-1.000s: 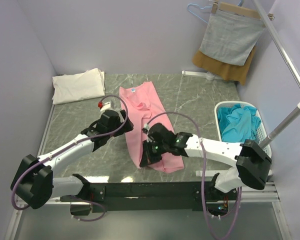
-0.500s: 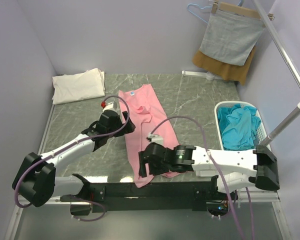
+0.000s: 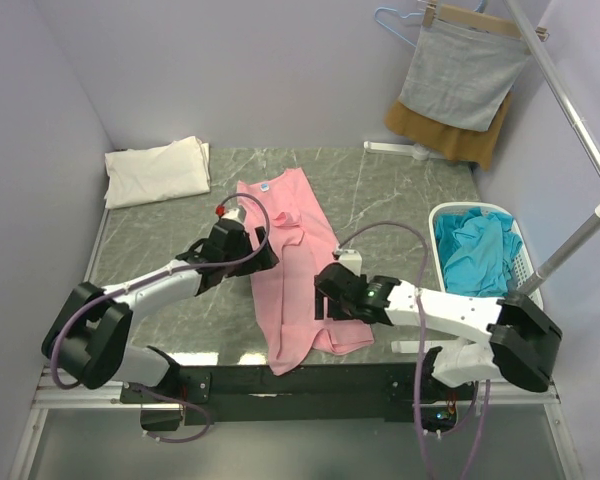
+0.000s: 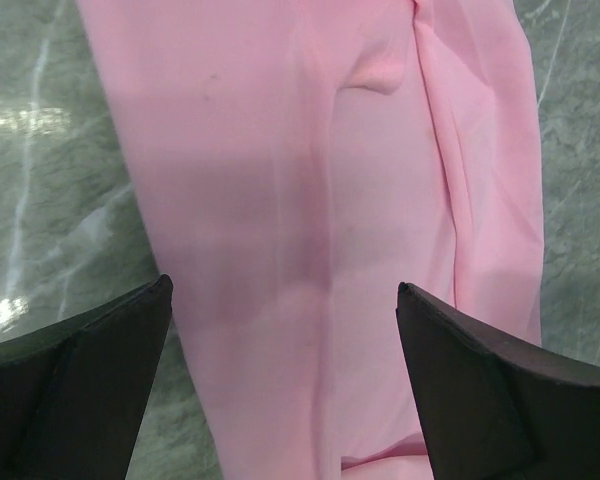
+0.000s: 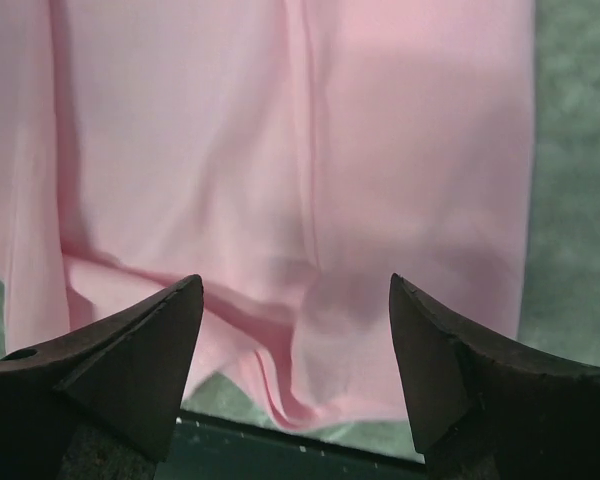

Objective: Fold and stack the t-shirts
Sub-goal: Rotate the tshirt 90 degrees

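Closest to me, at the near edge of the table (image 3: 400, 200), the pink shirt (image 3: 292, 270) ends in a loose, slightly rumpled hem. It lies as a long narrow strip that runs away from me over the middle of the table, with the small neck label at the far end. The right gripper (image 5: 295, 283) hangs over the near part of this strip. Its fingers stand wide apart and I see only flat pink cloth between them, so it holds nothing. A little farther, the left gripper (image 4: 283, 286) hangs over the middle of the strip from the left side. Its fingers are also wide apart and empty. Whether the fingertips touch the cloth, I cannot tell.

To the right, a white basket (image 3: 525, 262) holds crumpled teal shirts (image 3: 475, 252). At the far left corner a cream shirt (image 3: 158, 172) lies folded. Behind the table, at the far right, a grey cloth (image 3: 462, 75) hangs from a hanger, with a mustard cloth (image 3: 432, 128) under it.
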